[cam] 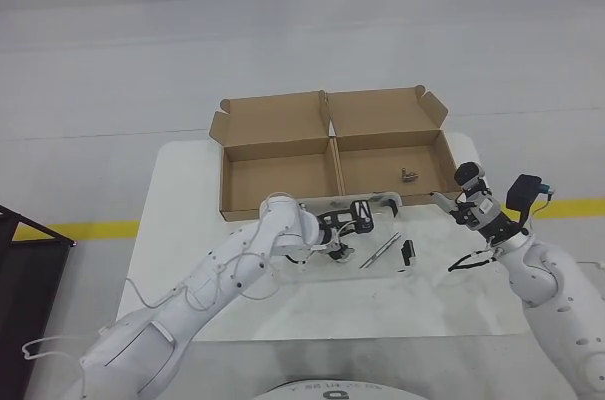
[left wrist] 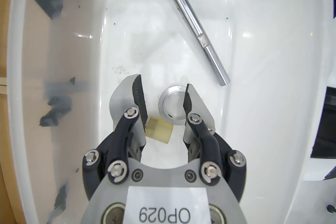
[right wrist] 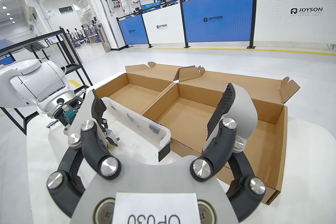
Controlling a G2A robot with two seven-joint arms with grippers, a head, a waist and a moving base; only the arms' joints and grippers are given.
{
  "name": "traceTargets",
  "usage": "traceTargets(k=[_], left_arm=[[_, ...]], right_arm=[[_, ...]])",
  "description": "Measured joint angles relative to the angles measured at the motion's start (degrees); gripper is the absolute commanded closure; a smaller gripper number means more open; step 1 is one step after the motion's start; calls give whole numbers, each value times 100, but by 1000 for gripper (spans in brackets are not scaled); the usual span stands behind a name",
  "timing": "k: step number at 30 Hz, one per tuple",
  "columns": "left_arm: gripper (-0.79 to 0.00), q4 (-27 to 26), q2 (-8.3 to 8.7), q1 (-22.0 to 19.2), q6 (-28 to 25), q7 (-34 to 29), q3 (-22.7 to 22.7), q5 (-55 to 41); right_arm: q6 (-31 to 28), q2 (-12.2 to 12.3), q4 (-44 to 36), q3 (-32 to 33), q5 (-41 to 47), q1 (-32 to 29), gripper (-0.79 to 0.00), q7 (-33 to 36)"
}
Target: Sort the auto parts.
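A clear plastic tray stands in front of two open cardboard boxes. My left gripper is down inside the tray, open, its fingers either side of a round silver part. A brass-coloured block lies just behind that part, under the gripper. A long metal rod lies slanted farther along the tray floor, also seen from above as the rod beside a small black part. My right gripper hangs open and empty off the tray's right end, facing the boxes.
The left box looks empty; the right box holds one small metal part. Both have raised flaps at the back. A black rack stands left of the table. Bare table surface lies in front of the tray.
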Motion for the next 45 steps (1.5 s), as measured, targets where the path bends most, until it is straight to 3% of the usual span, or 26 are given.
traceTargets(k=[6, 20, 22, 26, 28, 37, 42, 45], left_arm=[[-326, 4, 11, 43, 145, -101, 25, 187], [-302, 269, -158, -58, 280, -137, 364, 307], [-271, 286, -172, -76, 311, -145, 378, 330], [-49, 316, -200, -97, 372, -158, 406, 375], [-6, 340, -213, -105, 383, -155, 416, 376], [0, 410, -259, -142, 339, -88, 418, 333], [0, 77, -154, -54, -8, 88, 164, 135], [0, -193, 43, 133, -514, 325, -299, -178]], right_arm=[[0, 0, 0, 0, 0, 0, -785, 0], [0, 0, 0, 0, 0, 0, -785, 0], [0, 0, 0, 0, 0, 0, -785, 0], [0, 0, 0, 0, 0, 0, -785, 0], [0, 0, 0, 0, 0, 0, -785, 0], [0, 0, 0, 0, 0, 0, -785, 0], [0, 0, 0, 0, 0, 0, -785, 0], [0, 0, 0, 0, 0, 0, -785, 0]])
